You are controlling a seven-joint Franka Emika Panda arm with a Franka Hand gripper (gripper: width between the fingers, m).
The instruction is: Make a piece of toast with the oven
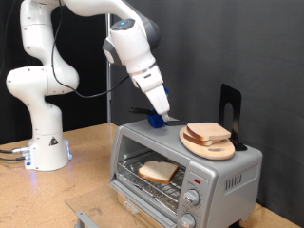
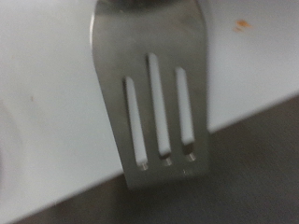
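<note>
- In the exterior view, the oven stands on a wooden bench, its glass door open.
- One piece of toast lies inside on the wire rack, seen through the open front.
- On the oven's top, toward the exterior view's right, a round wooden plate carries more bread slices.
- The claw hangs at the end of the arm, just above the oven's top, to the exterior view's left of the plate.
- The wrist view is filled by a slotted metal spatula; I cannot tell how far the claw is open.
- Two knobs sit at the oven's front.
</note>
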